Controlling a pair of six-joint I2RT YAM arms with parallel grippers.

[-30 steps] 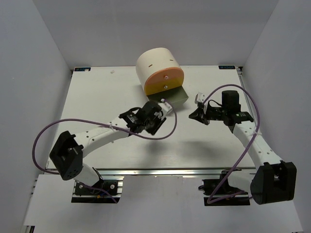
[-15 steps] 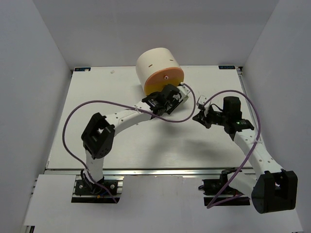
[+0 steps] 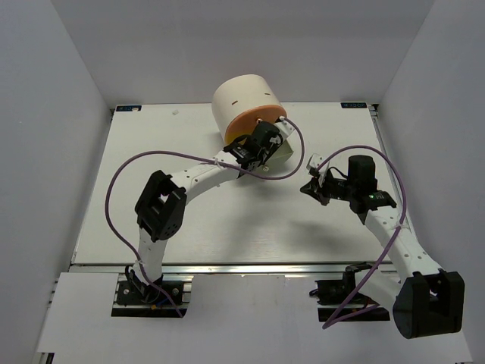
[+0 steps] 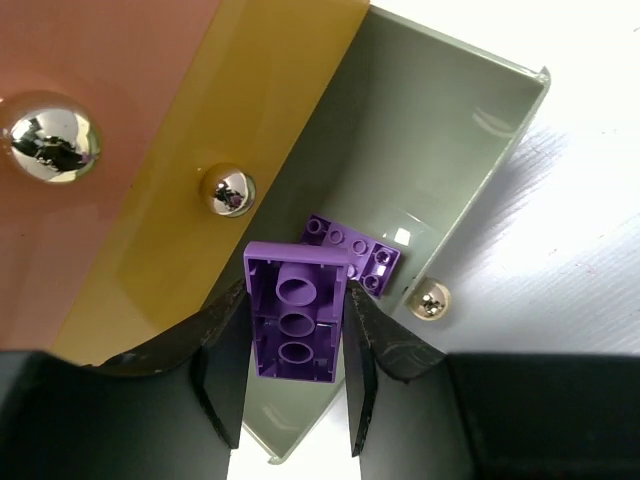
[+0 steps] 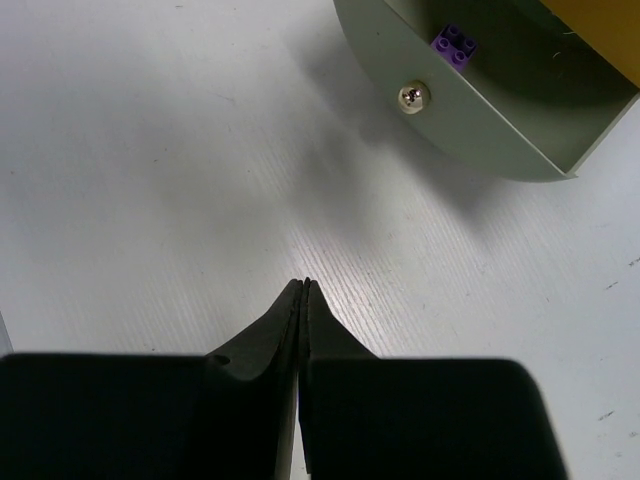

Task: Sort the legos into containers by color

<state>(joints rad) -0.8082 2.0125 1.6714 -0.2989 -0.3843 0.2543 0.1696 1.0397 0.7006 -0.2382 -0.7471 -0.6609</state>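
Observation:
My left gripper (image 4: 296, 300) is shut on a purple lego (image 4: 296, 320), its hollow underside facing the camera, held over the pulled-out grey-green drawer (image 4: 440, 150). A second purple lego (image 4: 355, 252) lies inside that drawer, studs up, and also shows in the right wrist view (image 5: 454, 43). The yellow drawer (image 4: 250, 130) and the peach-orange drawer (image 4: 120, 60) above are closed. Seen from the top, the left gripper (image 3: 267, 140) hangs at the cream cabinet's (image 3: 242, 98) front. My right gripper (image 5: 303, 283) is shut and empty, over bare table to the right of the drawer (image 5: 480, 140).
The cabinet stands at the table's far middle, with the open drawer (image 3: 284, 153) jutting toward the arms. A purple cable loops from each arm over the table. White walls close in the left, right and far sides.
The left arm has swung from the table's middle up to the open drawer, carrying the purple lego. The right gripper has closed and stayed near its place.

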